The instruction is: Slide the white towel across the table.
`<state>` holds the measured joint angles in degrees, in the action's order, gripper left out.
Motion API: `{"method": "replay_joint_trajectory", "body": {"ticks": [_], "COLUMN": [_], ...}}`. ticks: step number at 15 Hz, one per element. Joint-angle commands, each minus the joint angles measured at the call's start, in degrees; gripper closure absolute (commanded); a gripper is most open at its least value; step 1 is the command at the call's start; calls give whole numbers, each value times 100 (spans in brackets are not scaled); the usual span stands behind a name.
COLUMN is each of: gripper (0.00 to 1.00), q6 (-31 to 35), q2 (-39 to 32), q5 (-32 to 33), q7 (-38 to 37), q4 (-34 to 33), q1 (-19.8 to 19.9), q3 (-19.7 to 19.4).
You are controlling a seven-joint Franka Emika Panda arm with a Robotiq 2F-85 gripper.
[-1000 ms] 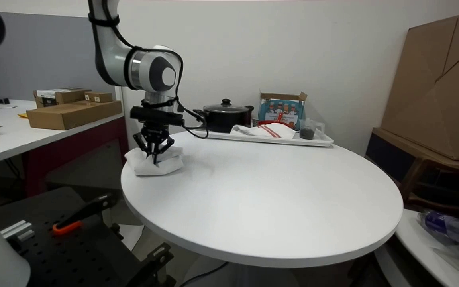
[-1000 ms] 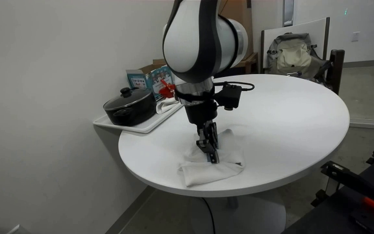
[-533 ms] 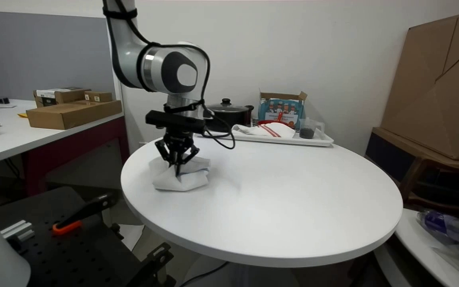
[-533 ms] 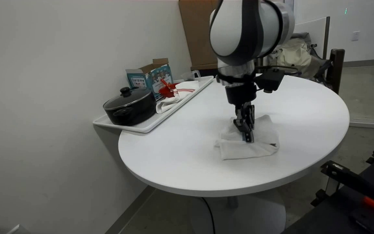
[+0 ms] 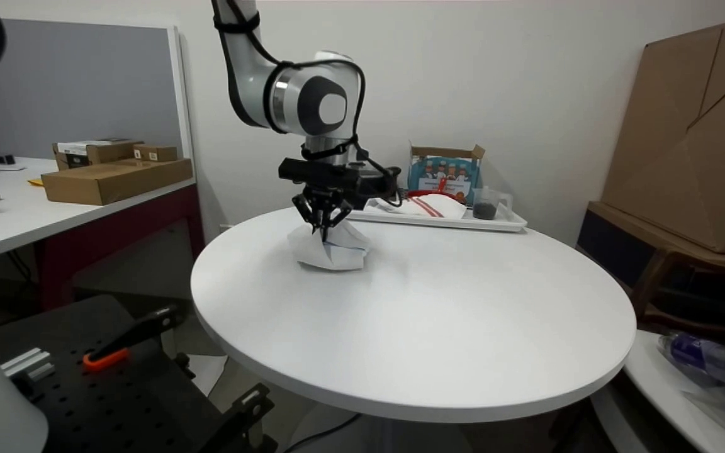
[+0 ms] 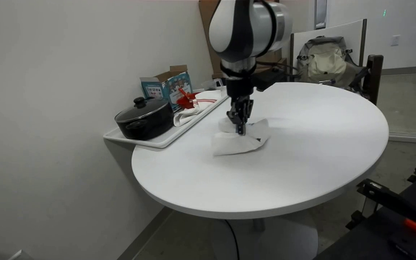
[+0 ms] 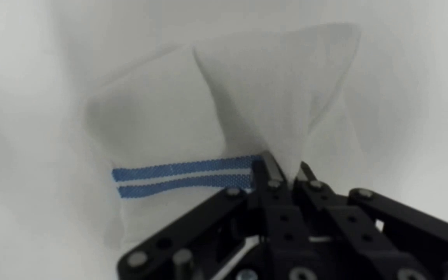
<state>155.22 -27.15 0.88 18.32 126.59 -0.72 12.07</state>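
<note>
- In an exterior view, the tool (image 5: pixel 324 235) grips a bunched white towel (image 5: pixel 339 257) on or just above the round desk (image 5: pixel 438 333); which is unclear
- In an exterior view, a lidded black pot (image 6: pixel 144 123) and a red-striped cloth (image 6: pixel 208 96) share a white tray (image 6: pixel 163 141) along the wall (image 6: pixel 67 119)
- In the wrist view, narrowed fingertips (image 7: pixel 273 168) pinch a fold of the towel just beside its paired blue stripes (image 7: pixel 185 168)
</note>
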Motion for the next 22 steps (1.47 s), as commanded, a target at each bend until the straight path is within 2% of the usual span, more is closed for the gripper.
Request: {"method": "replay_joint_trajectory", "body": {"ticks": [1, 5, 9, 13, 15, 17, 20, 21, 22], "gripper": [98, 98, 98, 98, 98, 98, 98, 69, 68], "q6": [38, 51, 9, 135, 258, 262, 106, -183, -433], "q2": [-548, -633, -146, 441, 559, 506, 280, 227, 212], "q5": [166, 288, 102, -22, -59, -146, -182, -339, -426], "q7": [-161, 154, 503, 336, 307, 395, 418, 287, 241], "q4": [-452, 134, 1012, 1586, 1513, 1152, 616, 454, 355], "q1": [-553, -800, -453, 17, 306, 612, 752, 743, 705], "q3": [160, 503, 825, 431, 104, -79, -73, 28, 68]}}
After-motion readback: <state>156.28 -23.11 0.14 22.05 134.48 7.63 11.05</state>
